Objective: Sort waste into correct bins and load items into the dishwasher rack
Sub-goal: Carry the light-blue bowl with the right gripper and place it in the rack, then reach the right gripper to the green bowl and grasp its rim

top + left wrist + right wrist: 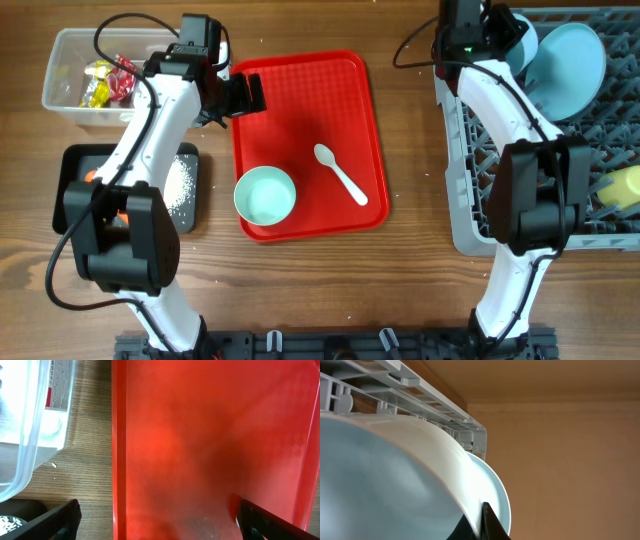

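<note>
The red tray (300, 110) holds a pale teal bowl (265, 195) and a white spoon (340, 173). My left gripper (245, 95) is open and empty over the tray's far left corner; in the left wrist view its fingers (162, 525) straddle the tray's left rim (119, 460). My right gripper (497, 30) is at the far left corner of the grey dishwasher rack (455, 215). In the right wrist view it (481, 510) is shut on the rim of a pale blue bowl (395, 475), which also shows in the overhead view (522, 42), next to a pale blue plate (572, 62).
A clear bin (70, 60) with bright wrappers stands at the far left; it also shows in the left wrist view (30, 420). A black bin (75, 165) with white crumbs on it sits in front of it. A yellow item (625, 185) lies in the rack's right side.
</note>
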Controlling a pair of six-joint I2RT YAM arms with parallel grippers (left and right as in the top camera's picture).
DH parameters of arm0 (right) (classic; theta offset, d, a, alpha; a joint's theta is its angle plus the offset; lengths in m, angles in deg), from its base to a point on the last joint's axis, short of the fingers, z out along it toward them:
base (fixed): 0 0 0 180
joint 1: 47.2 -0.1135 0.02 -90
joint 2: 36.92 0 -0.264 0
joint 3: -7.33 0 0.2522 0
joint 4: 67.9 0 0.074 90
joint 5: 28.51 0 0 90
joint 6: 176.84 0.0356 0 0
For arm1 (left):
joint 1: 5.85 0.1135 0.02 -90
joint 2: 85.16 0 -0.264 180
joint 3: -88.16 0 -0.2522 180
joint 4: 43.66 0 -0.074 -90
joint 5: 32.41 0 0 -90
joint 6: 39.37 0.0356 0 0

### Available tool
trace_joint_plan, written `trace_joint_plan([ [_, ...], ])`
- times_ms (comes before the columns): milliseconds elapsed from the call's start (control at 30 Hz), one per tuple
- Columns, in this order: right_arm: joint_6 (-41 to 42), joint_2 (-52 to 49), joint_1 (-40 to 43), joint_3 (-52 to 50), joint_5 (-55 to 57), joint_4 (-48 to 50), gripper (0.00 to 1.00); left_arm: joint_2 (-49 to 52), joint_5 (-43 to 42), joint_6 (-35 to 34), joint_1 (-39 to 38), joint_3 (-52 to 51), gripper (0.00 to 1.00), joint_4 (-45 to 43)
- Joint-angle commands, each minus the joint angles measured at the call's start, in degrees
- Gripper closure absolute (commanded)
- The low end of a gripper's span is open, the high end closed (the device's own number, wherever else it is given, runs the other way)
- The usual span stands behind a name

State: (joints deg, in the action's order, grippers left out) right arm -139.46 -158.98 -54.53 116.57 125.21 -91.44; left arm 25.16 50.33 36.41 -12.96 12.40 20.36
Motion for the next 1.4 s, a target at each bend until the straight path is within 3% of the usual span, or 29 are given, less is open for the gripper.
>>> trace_joint_plan([
  [0, 0.31, -1.51, -0.09, -0.35, 0.31, -0.09, 0.93, -1.4, 0.52, 0.04, -0.11, 0.26, 0.0, -0.11],
  [167, 0.11, -1.51, -0.92, -0.35, -0.7, -0.13, 0.69, -1.4, 0.52, 0.04, -0.11, 0.26, 0.0, -0.11],
  [267, 0.09, -1.51, -1.9, -0.35, -0.72, -0.11, 0.32, -1.4, 0.52, 0.04, -0.11, 0.26, 0.0, -0.11],
  [467, -6.14, -1.51, -4.85, -0.35, 2.4, -0.11, 0.0, -1.4, 0.52, 0.04, -0.11, 0.26, 0.0, -0.11],
  [733, -5.07, -1.51, -10.03, -0.35, 3.3, -0.09, 0.0, -1.4, 0.52, 0.04, -0.11, 0.26, 0.0, -0.11],
  [967, 11.32, 2.49, -14.67, -0.33, -4.37, -0.17, 0.0, -1.4, 0.52, 0.04, -0.11, 0.26, 0.0, -0.11],
  [1033, 16.35, 4.81, -16.63, -0.33, -5.6, -4.79, 0.0, -1.4, 0.52, 0.04, -0.11, 0.26, 0.0, -0.11],
  [1100, 32.17, 9.75, -19.21, -0.33, -18.91, -18.86, 0.0, -1.4, 0.52, 0.04, -0.11, 0.26, 0.0, -0.11],
  [1133, 41.05, 13.2, -19.71, -0.35, -34.05, -25.83, 0.0, -1.4, 0.52, 0.04, -0.11, 0.26, 0.0, -0.11],
  [1167, 44.76, 15.91, -19.69, -0.35, -50.16, -29.64, 0.0, -1.4, 0.52, 0.04, -0.11, 0.26, 0.0, -0.11],
  [1200, 44.41, 17.77, -19.74, -0.35, -65.53, -32.26, 0.0, -1.4, 0.52, 0.04, -0.11, 0.26, 0.0, -0.11],
  [1267, 34.03, 18.38, -19.82, -0.35, -92.17, -41.38, 0.0, -1.4, 0.52, 0.04, -0.11, 0.26, 0.0, -0.11],
  [1300, 32.09, 17.51, -19.82, -0.35, -94.9, -47.04, 0.0, -1.4, 0.52, 0.04, -0.11, 0.26, 0.0, -0.11],
  [1367, 35.91, 15.72, -19.82, -0.35, -94.97, -55.47, 0.0, -1.4, 0.52, 0.04, -0.11, 0.26, 0.0, -0.11],
])
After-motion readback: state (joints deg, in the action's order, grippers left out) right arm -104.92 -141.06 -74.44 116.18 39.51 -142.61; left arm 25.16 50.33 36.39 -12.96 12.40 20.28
